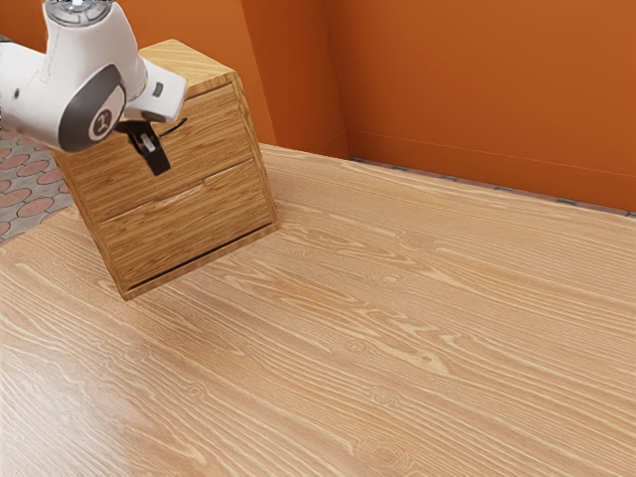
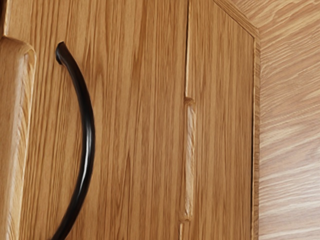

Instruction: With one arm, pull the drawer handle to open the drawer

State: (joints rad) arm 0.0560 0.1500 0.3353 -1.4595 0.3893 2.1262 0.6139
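A broad table (image 1: 417,328) of pale, strongly grained wood with a smooth sheen takes up most of the exterior view, backed by a flat orange wall (image 1: 477,79). Near the table's far corner, at the exterior view's left, stands a small boxy cabinet (image 1: 253,164) of the same oak-like wood, with square edges and two stacked fronts. The white arm (image 1: 70,70) reaches down in front of it. The upper drawer (image 1: 204,134) is the one to open, and it looks shut, flush with the carcass. The lower drawer (image 1: 189,219) has only a shallow carved lip (image 2: 187,160) along its top edge. The black gripper (image 1: 149,149) hangs just in front of the upper front, close by the handle; I cannot tell whether it is open or closed. The handle (image 2: 89,145) is a thin, glossy black bow, round in section, standing off the wood with a gap behind it. It is probably rigid metal and slick, so the best hold is likely across the middle of the arc, where a straight pull will not twist it. The drawer should slide stiffly but lightly. The cabinet looks light enough that it may drag along the smooth table rather than open.
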